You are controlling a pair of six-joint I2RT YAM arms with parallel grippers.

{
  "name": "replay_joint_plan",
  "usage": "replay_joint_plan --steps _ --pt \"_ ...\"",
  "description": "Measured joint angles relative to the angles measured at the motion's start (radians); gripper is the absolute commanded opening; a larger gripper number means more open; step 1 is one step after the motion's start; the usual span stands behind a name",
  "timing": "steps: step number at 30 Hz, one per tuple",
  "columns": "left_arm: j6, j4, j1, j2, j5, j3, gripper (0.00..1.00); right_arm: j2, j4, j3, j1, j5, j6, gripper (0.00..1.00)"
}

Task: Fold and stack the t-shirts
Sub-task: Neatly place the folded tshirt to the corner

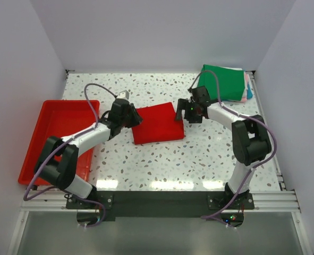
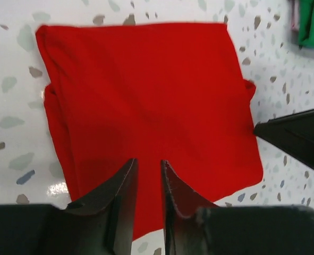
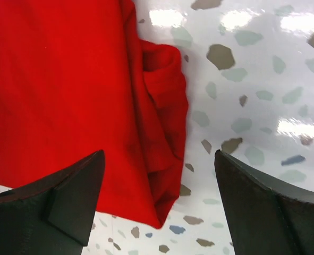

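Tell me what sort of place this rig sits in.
Probably a lab test cell, not a home: plain white walls box in a speckled tabletop, and the arms are bolted to an aluminium rail.

Left gripper reaches right, jaws narrowly apart; right gripper reaches left, jaws wide apart.

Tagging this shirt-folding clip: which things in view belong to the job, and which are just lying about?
Job: red t-shirt, folded, mid-table; green t-shirt, far right; stack beneath it.
Lying about: red tray, left.
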Motion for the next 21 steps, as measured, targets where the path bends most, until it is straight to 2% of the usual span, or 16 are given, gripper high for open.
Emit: replay_joint_plan --steps 4,11,12,15,16,18,19,20,21 --pt "0.002 -0.001 -0.058 0.038 -0.025 -0.035 0.18 0.049 0.044 0.013 0.027 -0.008 -0.012 0.88" --pt "0.001 0.0 -0.124 0.114 -0.056 -0.077 0.15 0.109 0.114 0.025 0.068 -0.026 -0.013 0.85" --pt "0.001 0.001 -0.126 0.117 -0.058 -0.08 0.15 0.114 0.118 0.025 0.074 -0.024 -0.013 0.78" --pt "0.001 0.006 -0.132 0.121 -0.061 -0.083 0.16 0.121 0.132 0.025 0.098 -0.016 -0.01 0.66" --pt "0.001 0.007 -0.132 0.121 -0.063 -0.083 0.18 0.122 0.132 0.025 0.107 -0.007 -0.009 0.55" --pt "0.002 0.004 -0.134 0.116 -0.065 -0.083 0.24 0.122 0.125 0.028 0.124 0.009 -0.008 0.47" --pt "0.004 -0.004 -0.135 0.111 -0.068 -0.079 0.31 0.124 0.117 0.032 0.129 0.021 -0.008 0.27" --pt "0.011 -0.018 -0.136 0.104 -0.071 -0.07 0.34 0.126 0.107 0.037 0.134 0.031 -0.018 0.11" --pt "0.013 -0.054 -0.136 0.098 -0.076 -0.045 0.37 0.129 0.097 0.044 0.137 0.036 -0.021 0.0"
